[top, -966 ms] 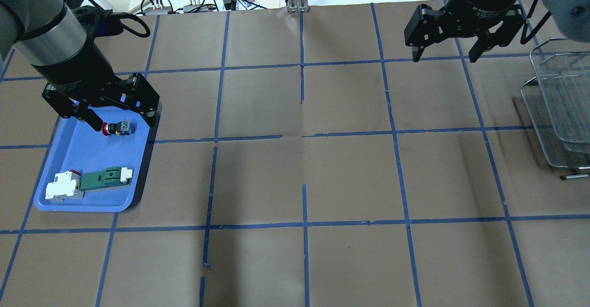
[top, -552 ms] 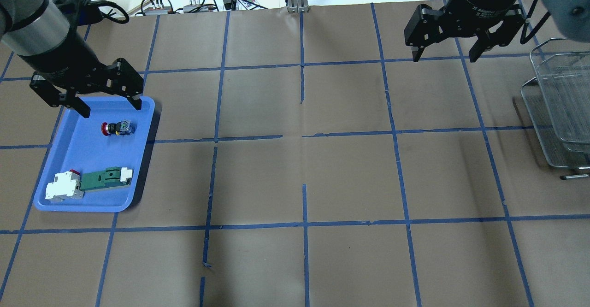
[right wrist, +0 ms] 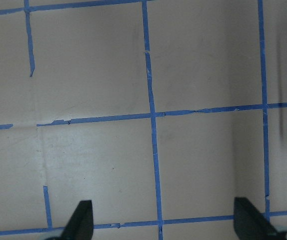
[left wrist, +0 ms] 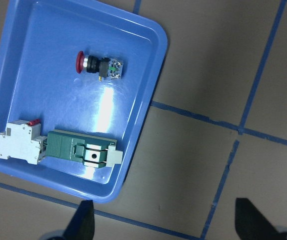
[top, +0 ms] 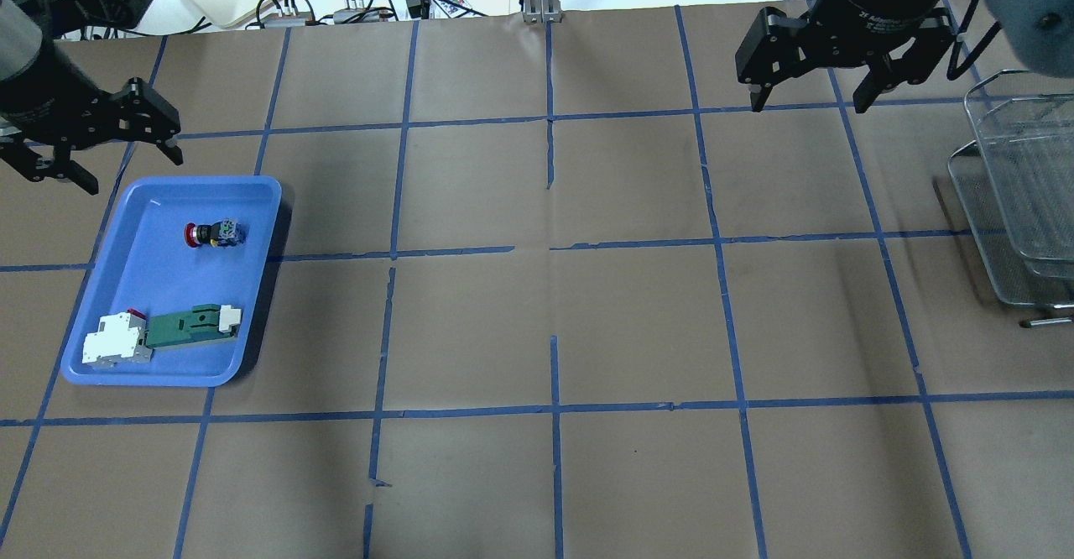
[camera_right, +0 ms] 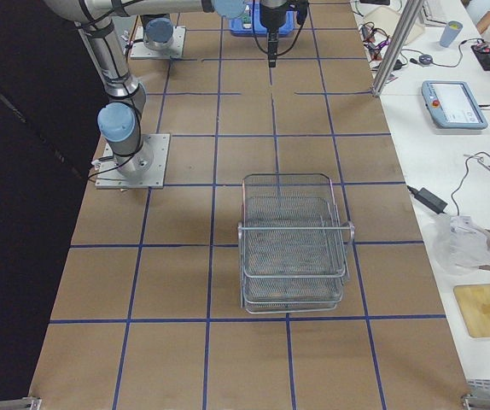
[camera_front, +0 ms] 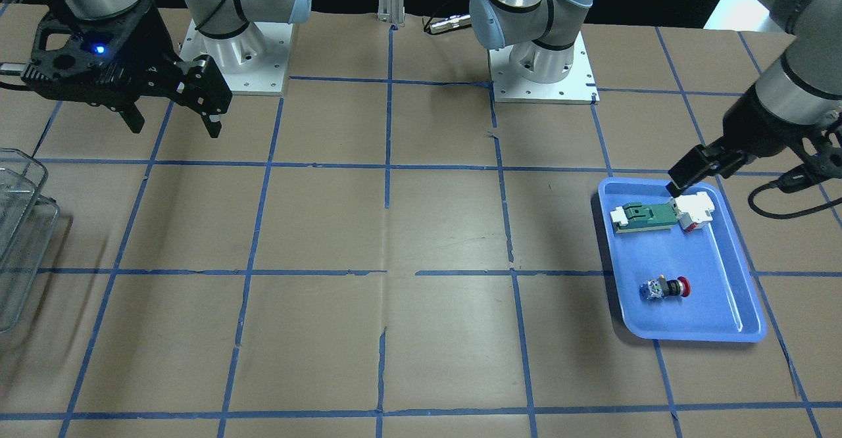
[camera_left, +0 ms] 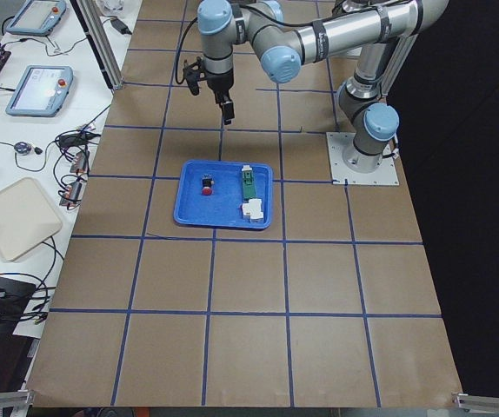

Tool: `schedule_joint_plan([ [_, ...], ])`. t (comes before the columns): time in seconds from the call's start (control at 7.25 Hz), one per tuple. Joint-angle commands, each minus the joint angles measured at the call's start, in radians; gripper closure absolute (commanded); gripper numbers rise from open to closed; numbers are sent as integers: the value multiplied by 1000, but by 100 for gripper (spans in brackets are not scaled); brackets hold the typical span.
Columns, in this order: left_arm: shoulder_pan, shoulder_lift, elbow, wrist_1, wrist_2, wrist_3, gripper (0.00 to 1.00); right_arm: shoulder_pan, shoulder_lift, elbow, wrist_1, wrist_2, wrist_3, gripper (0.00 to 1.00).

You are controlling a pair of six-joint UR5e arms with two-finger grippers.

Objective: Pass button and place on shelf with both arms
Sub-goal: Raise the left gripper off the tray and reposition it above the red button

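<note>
The desk (top: 638,316) is covered in matt brown paper, creased along its seams, with strips of blue tape (top: 554,409) stuck over it and torn in spots. The blue tray (left wrist: 48,105), at the upper left of the left wrist view, is smooth glossy plastic with a white glare on its floor. The button (left wrist: 99,65) has a shiny red plastic head. The shelf (camera_right: 294,243) is bright metal wire mesh. The left claw (top: 126,169) and right claw (top: 807,107) are matt black.

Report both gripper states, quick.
Left gripper: open, empty; the button lies in the blue tray.
Right gripper: open, empty.
</note>
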Motion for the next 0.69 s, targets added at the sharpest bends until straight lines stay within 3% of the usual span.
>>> schedule_joint_plan([
  [0.0, 92, -82, 49, 76, -9, -43, 0, 0, -1, 0, 2, 2, 3, 0],
  [0.28, 160, -174, 89, 132, -17, -146, 0, -3, 2, 0, 2, -13, -8, 0],
  [0.55, 169, -234, 83, 140, -32, -389, 0, -3, 2, 0, 2, -2, -8, 0],
])
